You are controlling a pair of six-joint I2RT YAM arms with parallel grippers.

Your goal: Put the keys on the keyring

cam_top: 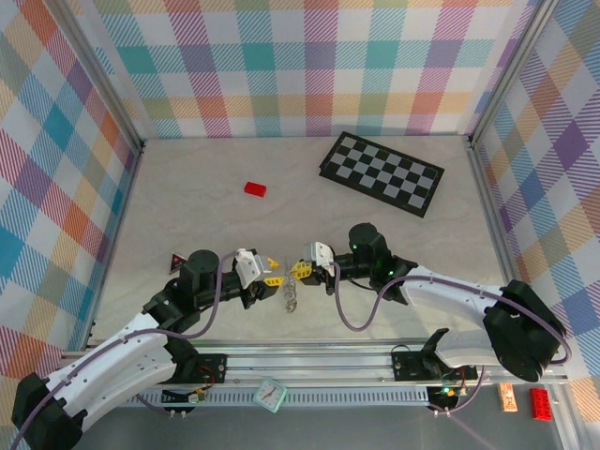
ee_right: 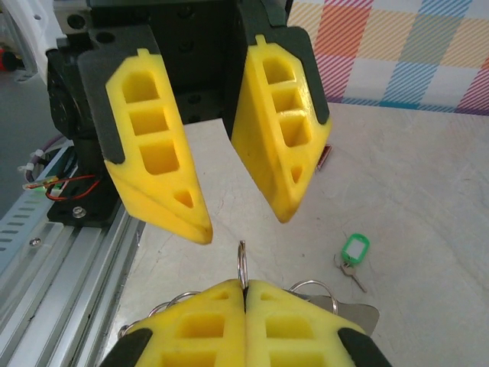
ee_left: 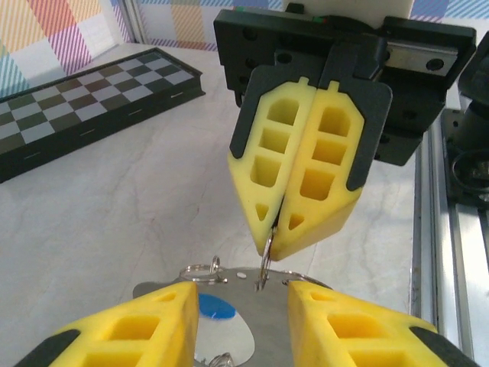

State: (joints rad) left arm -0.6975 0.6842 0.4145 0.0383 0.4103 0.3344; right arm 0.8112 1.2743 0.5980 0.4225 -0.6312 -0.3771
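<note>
A: Starting nearest, at the metal rail [cam_top: 309, 361] on the front edge of the table [cam_top: 187, 216]: both arms reach in and meet nose to nose just past it.

B: And the left pincer [cam_top: 265, 277]?

A: Spread. The right wrist camera looks straight into it and sees clear daylight between its yellow fingers [ee_right: 157, 164].

B: The right pincer [cam_top: 306, 272]?

A: Pressed together, pinching the keyring [cam_top: 291, 292] by one thin wire loop that stands up out of its tips. The rest of the ring dangles between the two pincers, well off the table.

B: I can see a flat metal tag [ee_left: 267, 321] in there too.

A: Yes, it hangs with the loops under the left pincer, and the round head of the blue key [ee_left: 216, 308] shows against it. I cannot tell whether that key is threaded on.

B: Where is the green key [ee_right: 355, 248]?

A: Lying flat on the table by itself, apart from the ring, with its shaft pointing away from its head.

B: Anything farther out?

A: A red block [cam_top: 255, 188] sits alone at mid-table, and the checkerboard [cam_top: 382, 173] lies at an angle towards the back right, near the plaid wall.
</note>
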